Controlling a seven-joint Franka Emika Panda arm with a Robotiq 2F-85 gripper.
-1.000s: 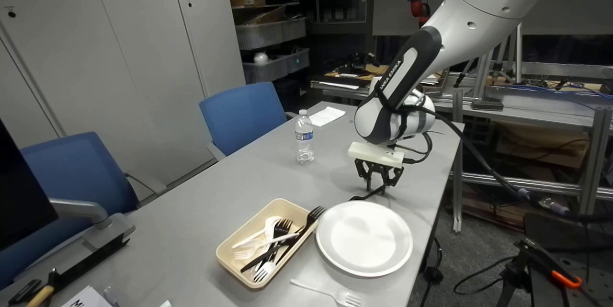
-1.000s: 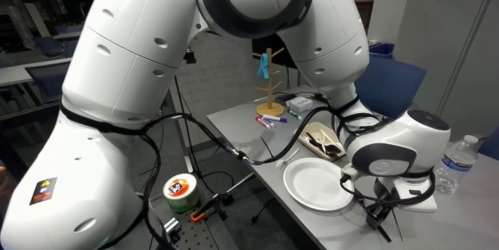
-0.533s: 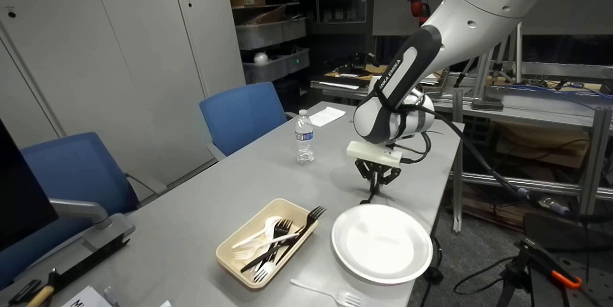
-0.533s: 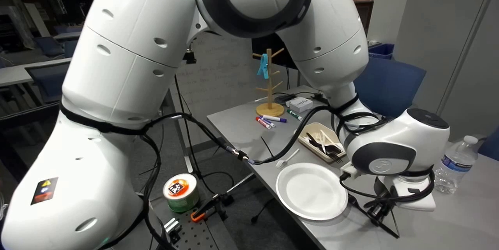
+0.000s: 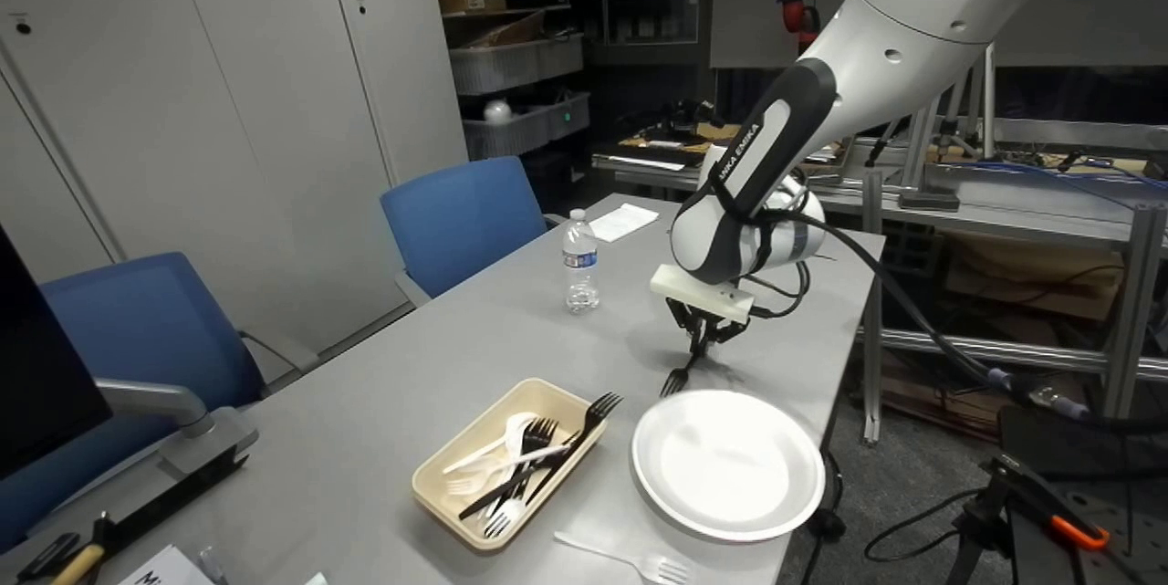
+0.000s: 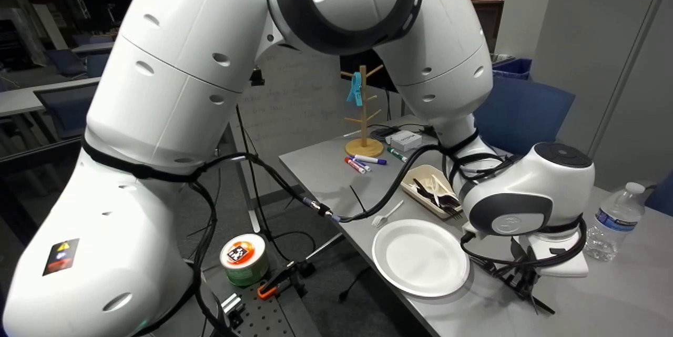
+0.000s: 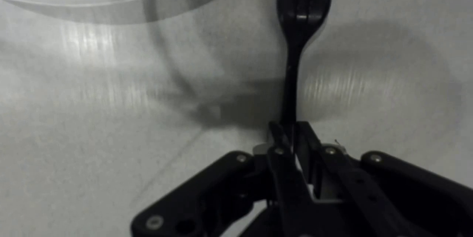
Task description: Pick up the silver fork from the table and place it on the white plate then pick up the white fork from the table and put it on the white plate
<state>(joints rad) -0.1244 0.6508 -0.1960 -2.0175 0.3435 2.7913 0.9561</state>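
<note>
My gripper (image 7: 288, 123) is shut on the handle of the silver fork, which looks almost black here (image 7: 301, 24). Its tines point away from the fingers, toward the top of the wrist view. In an exterior view the fork's tines (image 5: 675, 381) hang just beyond the rim of the white plate (image 5: 727, 466); whether they touch the table (image 5: 511, 339) I cannot tell. Nothing lies on the plate, whose edge also shows at the wrist view's upper left. On the plate's far side from the gripper (image 5: 701, 346), the white fork (image 5: 630, 558) lies flat on the table.
Beside the plate stands a tan tray (image 5: 429, 485) of black and white utensils, one black fork jutting over its rim. A water bottle (image 5: 580, 261) is upright behind the gripper. Markers (image 6: 363, 162) and a wooden peg stand (image 6: 364, 146) sit at the table's far end.
The jaws have closed onto the fork, which has swung so its tines face the plate side. The plate slid toward the table edge during the first half second. The gripper has tilted slightly.
</note>
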